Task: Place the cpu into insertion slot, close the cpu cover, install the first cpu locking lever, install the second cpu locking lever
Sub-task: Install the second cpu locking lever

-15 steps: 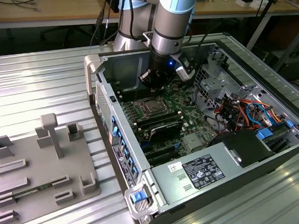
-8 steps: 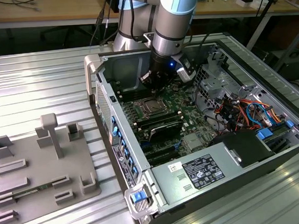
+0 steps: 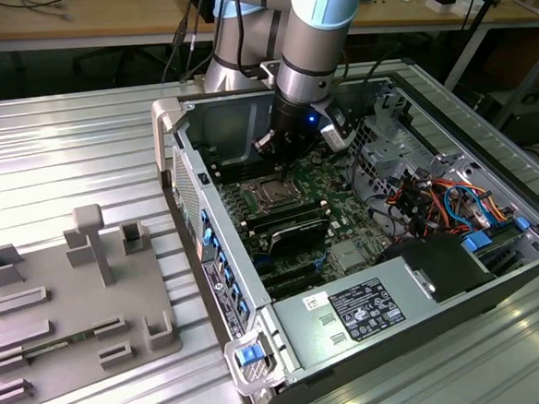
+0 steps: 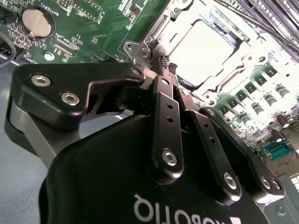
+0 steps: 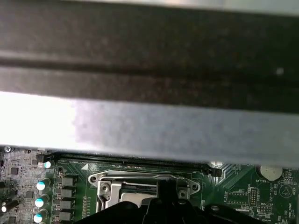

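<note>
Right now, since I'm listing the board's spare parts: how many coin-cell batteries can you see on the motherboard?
1. The coin-cell battery sits in its round holder on the green motherboard, as seen in the second wrist view. Others may be hidden.

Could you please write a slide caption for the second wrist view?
Pincer, fingers together, at the edge of the metal cover lying closed over the chip on the green board.

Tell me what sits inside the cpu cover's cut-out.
In the second wrist view, the cpu's silver top shows through the cpu cover. The insertion slot beneath is covered, so its pins are hidden.
</note>
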Motion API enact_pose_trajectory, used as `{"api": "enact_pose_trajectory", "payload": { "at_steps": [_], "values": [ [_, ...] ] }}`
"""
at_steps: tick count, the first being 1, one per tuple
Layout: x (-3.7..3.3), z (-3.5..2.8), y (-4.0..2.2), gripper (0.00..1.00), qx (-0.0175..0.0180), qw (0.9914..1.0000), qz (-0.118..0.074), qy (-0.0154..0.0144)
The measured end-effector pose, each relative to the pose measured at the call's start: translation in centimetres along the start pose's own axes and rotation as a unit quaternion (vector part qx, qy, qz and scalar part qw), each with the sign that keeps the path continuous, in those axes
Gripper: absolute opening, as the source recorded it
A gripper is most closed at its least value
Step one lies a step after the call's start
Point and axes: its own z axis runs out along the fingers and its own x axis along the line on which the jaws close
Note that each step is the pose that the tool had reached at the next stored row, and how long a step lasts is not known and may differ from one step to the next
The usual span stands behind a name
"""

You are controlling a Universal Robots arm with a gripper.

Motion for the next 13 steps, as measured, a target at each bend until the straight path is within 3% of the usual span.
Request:
{"api": "enact_pose_trajectory", "payload": {
  "at_steps": [6, 9, 13],
  "values": [
    [0.0, -0.05, -0.01, 0.11, 0.0004, 1.0, 0.0, 0.0001],
    [-0.01, -0.56, 0.0, 0.11, 0.0028, 1.0, 0.0, 0.0003],
    [-0.02, -0.93, 0.01, 0.11, 0.0032, 0.99999, 0.0, 0.0002]
  ]
}}
